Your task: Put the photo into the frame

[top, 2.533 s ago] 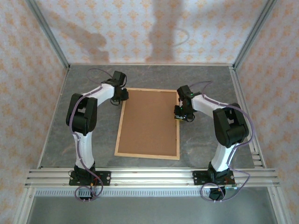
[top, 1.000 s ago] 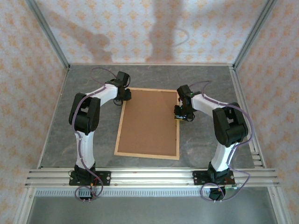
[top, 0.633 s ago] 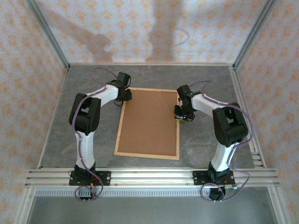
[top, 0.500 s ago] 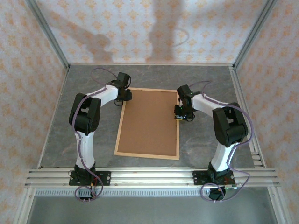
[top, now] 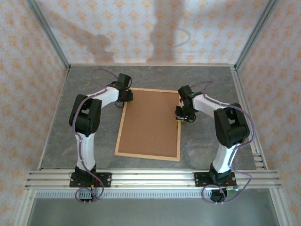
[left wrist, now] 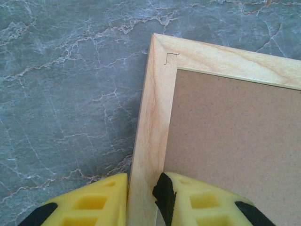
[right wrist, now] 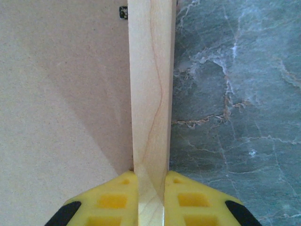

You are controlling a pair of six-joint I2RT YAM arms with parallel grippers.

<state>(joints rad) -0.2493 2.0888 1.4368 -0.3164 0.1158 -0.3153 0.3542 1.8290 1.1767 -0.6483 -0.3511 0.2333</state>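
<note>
The frame (top: pixel 120 127) lies flat on the grey marble table, its back up, with a plain brown backing board (top: pixel 151 123) inside it. My left gripper (top: pixel 126 97) is part open around the frame's left wood strip (left wrist: pixel 153 108) near the far-left corner, one yellow finger (left wrist: pixel 94 202) outside and the other on the board side. My right gripper (top: pixel 181 115) is shut on the right strip (right wrist: pixel 150 84), partway down from the far-right corner. The photo is out of view.
A small black tab (right wrist: pixel 123 12) sits on the backing board beside the right strip. Bare marble table (top: pixel 207 89) surrounds the frame. Aluminium rails run along the front (top: pixel 150 178) and right (top: pixel 245 108) edges, and wallpapered walls close in the sides and back.
The left wrist has shifted slightly to the right, toward the frame's far-left corner. The right arm and the frame have stayed almost still.
</note>
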